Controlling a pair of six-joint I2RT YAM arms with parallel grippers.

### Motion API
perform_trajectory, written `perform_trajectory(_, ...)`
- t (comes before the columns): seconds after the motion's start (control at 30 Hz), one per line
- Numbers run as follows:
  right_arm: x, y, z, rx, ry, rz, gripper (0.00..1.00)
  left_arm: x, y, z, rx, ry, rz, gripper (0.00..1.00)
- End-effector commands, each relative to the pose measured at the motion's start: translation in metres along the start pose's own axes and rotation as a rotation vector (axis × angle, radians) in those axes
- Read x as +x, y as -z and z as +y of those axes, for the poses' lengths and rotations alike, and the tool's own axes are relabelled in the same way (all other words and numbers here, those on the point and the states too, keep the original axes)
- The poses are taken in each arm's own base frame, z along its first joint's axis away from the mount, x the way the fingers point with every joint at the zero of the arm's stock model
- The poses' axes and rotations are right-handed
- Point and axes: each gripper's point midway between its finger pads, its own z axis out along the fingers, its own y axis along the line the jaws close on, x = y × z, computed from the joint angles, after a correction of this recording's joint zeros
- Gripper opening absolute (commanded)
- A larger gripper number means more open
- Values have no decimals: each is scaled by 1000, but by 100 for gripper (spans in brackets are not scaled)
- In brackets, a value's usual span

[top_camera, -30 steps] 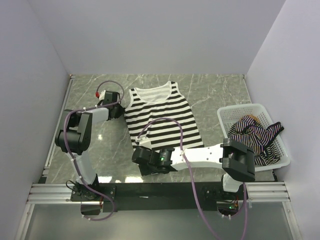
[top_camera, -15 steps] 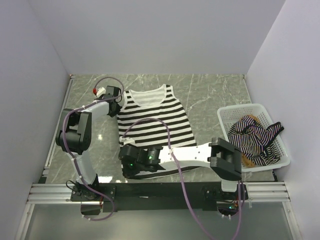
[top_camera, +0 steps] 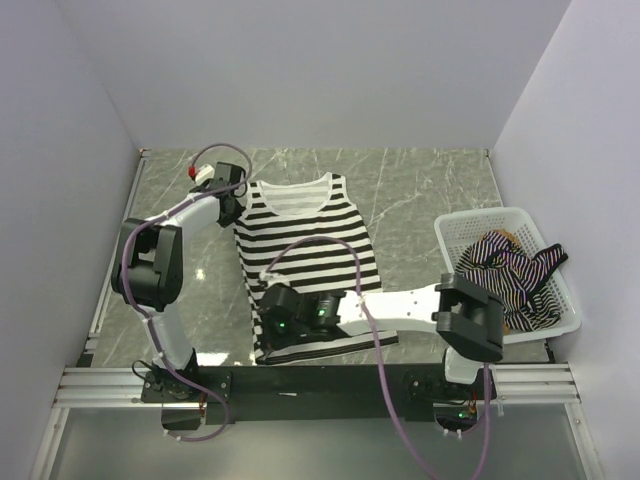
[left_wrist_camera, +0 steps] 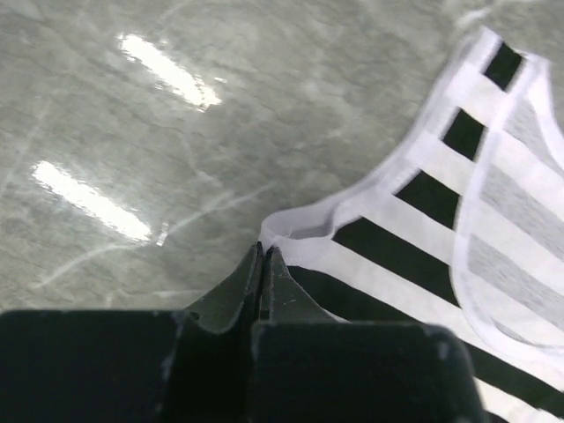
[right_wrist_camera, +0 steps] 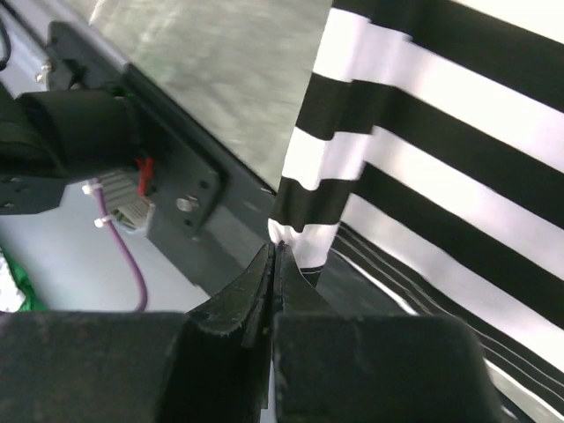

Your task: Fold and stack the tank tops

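Fig.: striped tank top [top_camera: 310, 250] flat at centre-left of table [top_camera: 420, 190]; other tops [top_camera: 510, 275] in basket [top_camera: 452, 232], right. We pinch its left underarm corner w/ left gripper [left_wrist_camera: 264, 257] and its near-left hem corner w/ right gripper [right_wrist_camera: 275, 254], both clamped on cloth; we judge both should travel together, edge taut, for a square fold. L arm stretches far-left; R arm lies low across the near edge, wrist pointing left.

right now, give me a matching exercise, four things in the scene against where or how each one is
1 left gripper
2 right gripper
3 striped tank top
4 white basket

a holds crumpled tops, right side of table
b jaws shut on the hem corner, near edge
c laid out mid-table
d jaws shut on the left underarm corner

Pairs: 1-d, 2-b, 3-c, 4-a
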Motion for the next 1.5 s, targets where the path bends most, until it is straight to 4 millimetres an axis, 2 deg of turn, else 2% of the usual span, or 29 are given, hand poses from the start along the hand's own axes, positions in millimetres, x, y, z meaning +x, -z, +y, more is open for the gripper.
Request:
perform_trajectory(0.0,-16,27,7,-86,-72,-73,0,-25,29,-39,101,8,-70,1)
perform_trajectory(0.1,-6,30,-11,-76,-107,-85,0,-17,32,-57,123,-9,-62,0)
perform_trajectory(0.2,-7,35,-18,-82,-149,-116,0,-5,36,-77,145,-34,-51,1)
perform_trajectory(0.23,0,33,-29,-62,-160,-108,0,-2,37,-81,151,-39,-49,1)
perform_trajectory(0.37,8,38,-52,-29,-213,-135,0,17,37,-107,180,-66,-28,1)
perform_trajectory(0.4,6,43,-56,-26,-233,-155,0,21,37,-112,185,-71,-22,1)
perform_trajectory(0.43,13,42,-67,-2,-241,-151,0,24,37,-115,188,-73,-20,1)
perform_trajectory(0.57,15,50,-81,-1,-284,-196,0,41,39,-137,214,-100,-6,1)
perform_trajectory(0.7,23,54,-102,28,-325,-213,0,53,41,-151,232,-117,5,1)
perform_trajectory(0.87,32,54,-114,31,-358,-211,0,69,42,-166,246,-141,16,0)
perform_trajectory(1.17,42,60,-129,44,-390,-227,0,82,41,-176,269,-150,28,1)
perform_trajectory(1.27,44,64,-136,54,-400,-242,7,86,43,-182,300,-162,29,3)
perform_trajectory(1.47,42,71,-140,60,-412,-270,9,92,48,-198,369,-194,52,5)
